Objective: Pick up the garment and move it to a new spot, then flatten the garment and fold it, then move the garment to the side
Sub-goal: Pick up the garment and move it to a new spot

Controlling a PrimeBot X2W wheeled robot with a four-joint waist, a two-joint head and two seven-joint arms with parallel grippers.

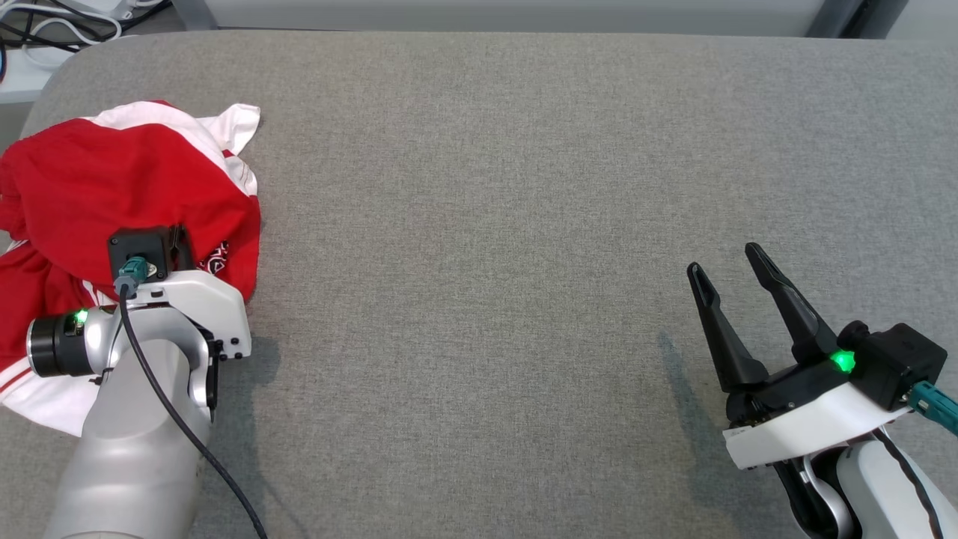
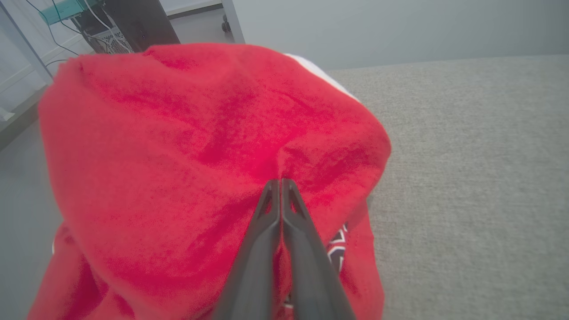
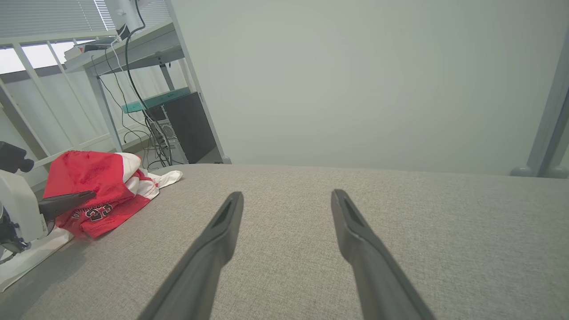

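Note:
The garment (image 1: pixel 112 172) is a red and white jersey, crumpled in a heap at the left end of the grey padded table (image 1: pixel 524 187). My left gripper (image 2: pixel 281 183) is shut, its two dark fingers pressed together and pinching a raised fold of the garment's (image 2: pixel 178 133) red cloth. In the right wrist view the garment (image 3: pixel 98 178) lies at the far left, with the left arm's fingers (image 3: pixel 66 201) pointing into it. Over bare table at the lower right, far from the garment, my right gripper (image 1: pixel 722 258) stands open with nothing between its fingers (image 3: pixel 222 226).
The table's rounded left edge (image 1: pixel 45 82) runs right beside the garment. Beyond that end stand a desk frame with cables (image 3: pixel 133 89) and a dark computer tower (image 3: pixel 191 129). A pale wall and a metal post (image 3: pixel 546 133) lie behind the table.

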